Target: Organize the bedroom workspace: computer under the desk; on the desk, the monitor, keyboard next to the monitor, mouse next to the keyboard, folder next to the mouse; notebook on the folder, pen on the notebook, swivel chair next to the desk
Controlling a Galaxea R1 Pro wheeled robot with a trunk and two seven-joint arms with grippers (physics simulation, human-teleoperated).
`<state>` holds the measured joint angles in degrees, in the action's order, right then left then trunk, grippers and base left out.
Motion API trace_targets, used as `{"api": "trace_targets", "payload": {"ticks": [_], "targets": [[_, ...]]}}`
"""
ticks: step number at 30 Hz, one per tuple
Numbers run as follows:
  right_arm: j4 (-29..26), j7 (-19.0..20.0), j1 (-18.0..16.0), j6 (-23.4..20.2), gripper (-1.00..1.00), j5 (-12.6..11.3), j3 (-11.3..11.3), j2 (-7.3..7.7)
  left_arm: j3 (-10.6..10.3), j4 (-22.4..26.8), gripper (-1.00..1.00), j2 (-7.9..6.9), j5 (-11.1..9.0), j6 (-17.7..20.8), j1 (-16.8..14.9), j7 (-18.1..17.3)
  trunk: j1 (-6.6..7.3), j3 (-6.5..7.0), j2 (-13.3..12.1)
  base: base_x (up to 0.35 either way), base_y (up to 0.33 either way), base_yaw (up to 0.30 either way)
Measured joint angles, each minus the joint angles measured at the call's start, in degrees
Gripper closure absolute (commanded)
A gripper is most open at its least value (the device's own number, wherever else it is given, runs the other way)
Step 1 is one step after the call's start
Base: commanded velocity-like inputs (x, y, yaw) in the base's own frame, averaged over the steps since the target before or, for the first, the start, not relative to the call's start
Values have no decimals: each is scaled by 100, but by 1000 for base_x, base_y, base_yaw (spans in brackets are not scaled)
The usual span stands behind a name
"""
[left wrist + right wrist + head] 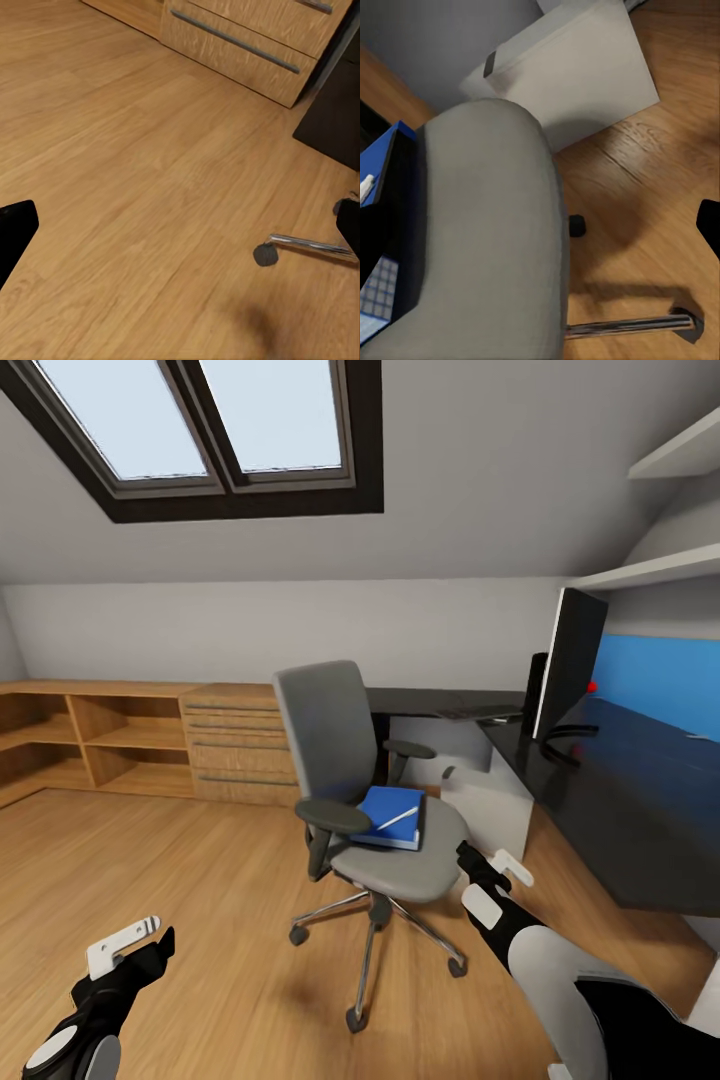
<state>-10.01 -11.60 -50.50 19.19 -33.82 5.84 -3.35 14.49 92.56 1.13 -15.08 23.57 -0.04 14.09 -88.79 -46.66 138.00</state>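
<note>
The room is an attic bedroom with grey sloped walls, a dark-framed skylight (pixel 215 435) overhead and a light wood floor (pixel 170 880) in wide planks. Along the far wall runs a low oak cabinet (pixel 130 745) with open shelves and drawers.

The right gripper (pixel 492 880) hangs just beside the front edge of the swivel chair (pixel 385 830), its black fingers spread apart with nothing between them. Just beyond those jaws, on the grey seat, lies the blue folder (pixel 392 817) with the thin white pen (pixel 385 822) resting across the top of the stack; whether a notebook lies under the pen cannot be told. In the right wrist view the seat (pixel 487 240) sits directly ahead of the jaws, the folder (pixel 386 161) at its far side, the pale computer (pixel 577 75) standing on the floor past the seat, and a chrome leg with its castor (pixel 690 324) below.

Further past the right gripper, the glossy black desk (pixel 620 800) runs along the wall with a blue panel (pixel 660 680) above it; the monitor (pixel 570 655) stands on it on a thin stand, a red dot at its lower corner.

The left gripper (pixel 130 950) hovers low over bare floor, well apart from the chair, jaws open and empty. Its wrist view shows the wood planks (pixel 135 187), oak drawers (pixel 247 45) ahead, and a chair castor (pixel 266 253) off to one side.
</note>
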Motion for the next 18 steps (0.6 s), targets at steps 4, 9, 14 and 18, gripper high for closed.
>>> {"api": "trace_targets", "payload": {"ticks": [4, 9, 14, 18], "targets": [[0, -1, 2, 0, -100, 0, -3, -2, 0, 4, -100, 0, 2, 3, -3, 0, 0, 0, 0, 318, 0, 0], [6, -5, 1, 0, -100, 4, -1, 4, -1, 0, -100, 0, -1, 3, -1, 0, -1, 0, 0, 276, 0, 0], [12, -21, 1, -19, -100, -14, 13, 18, -1, 0, -100, 0, 0, 4, -2, 0, -2, 0, 0, 150, 0, 0], [16, -24, 4, -41, -100, -143, 72, 61, 2, 1, -100, 0, 2, 4, -2, 0, -3, 0, 0, 46, 0, 0]]}}
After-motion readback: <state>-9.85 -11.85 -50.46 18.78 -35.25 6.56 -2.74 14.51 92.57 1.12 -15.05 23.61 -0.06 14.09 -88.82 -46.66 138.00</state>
